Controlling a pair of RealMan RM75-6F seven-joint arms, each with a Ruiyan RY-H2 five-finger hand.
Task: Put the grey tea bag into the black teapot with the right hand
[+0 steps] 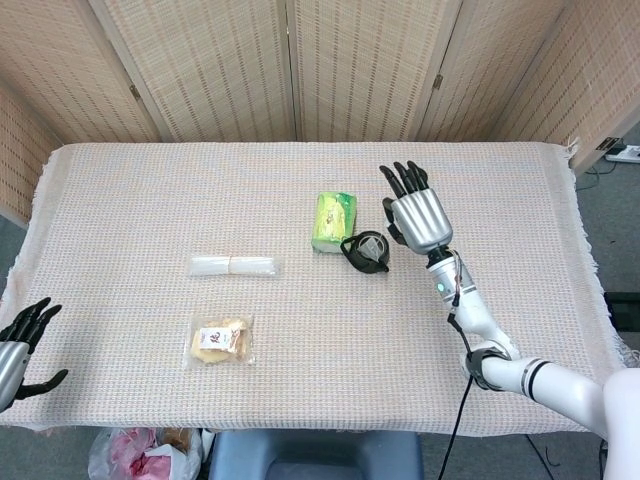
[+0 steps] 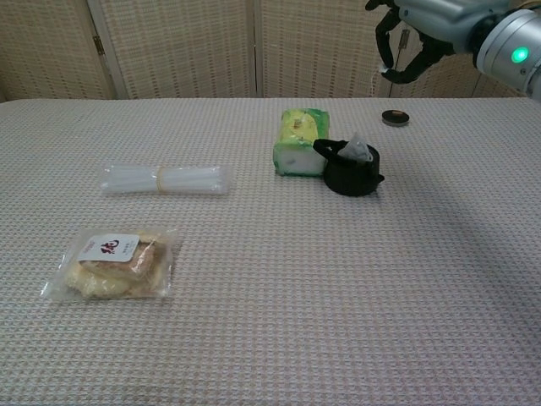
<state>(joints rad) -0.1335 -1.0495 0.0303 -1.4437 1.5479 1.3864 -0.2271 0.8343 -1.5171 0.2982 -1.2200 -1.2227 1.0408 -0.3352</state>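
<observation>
Fingers [image 2: 387, 41] hover before woven screens [image 2: 177, 46], over cloth-covered table [image 2: 338, 279].

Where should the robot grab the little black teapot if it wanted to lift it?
Probably by the handle of the black teapot, which sticks out on its left toward the green packet. Coming from above looks best, because the packet crowds that side and the grey tea bag sits in the open top.

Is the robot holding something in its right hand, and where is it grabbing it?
The right hand pinches the string of the grey tea bag between its fingers. The bag dangles at the mouth of the black teapot. The left hand holds nothing.
</observation>
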